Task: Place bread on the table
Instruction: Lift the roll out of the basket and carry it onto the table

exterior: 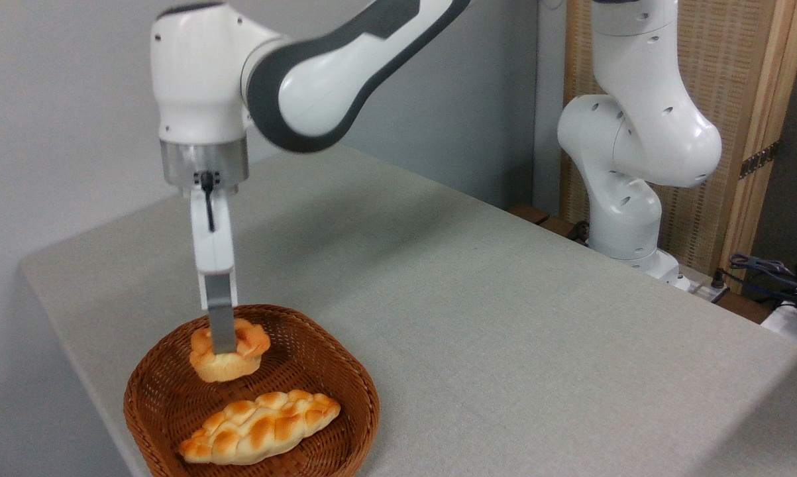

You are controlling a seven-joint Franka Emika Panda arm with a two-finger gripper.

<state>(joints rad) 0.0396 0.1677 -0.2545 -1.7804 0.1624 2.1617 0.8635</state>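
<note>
The bread (242, 361), a small golden-orange knotted bun, is at the back of the brown wicker basket (352, 384). My gripper (222, 346) comes straight down onto it from above. The near finger (221, 324) lies against the bun's front, and the lumpy top bulges on either side of it. The far finger is hidden behind the bun. The jaws look shut on the bread. I cannot tell whether the bun rests on the basket floor or hangs just above it. The table (478, 318) has a light grey-beige speckled surface and spreads out to the right of the basket.
A long braided loaf (260, 424) lies across the front of the basket. The arm's white base (627, 199) stands at the table's far right edge. Cables and a blue item (786, 278) sit beyond that edge. The basket is near the table's front left corner.
</note>
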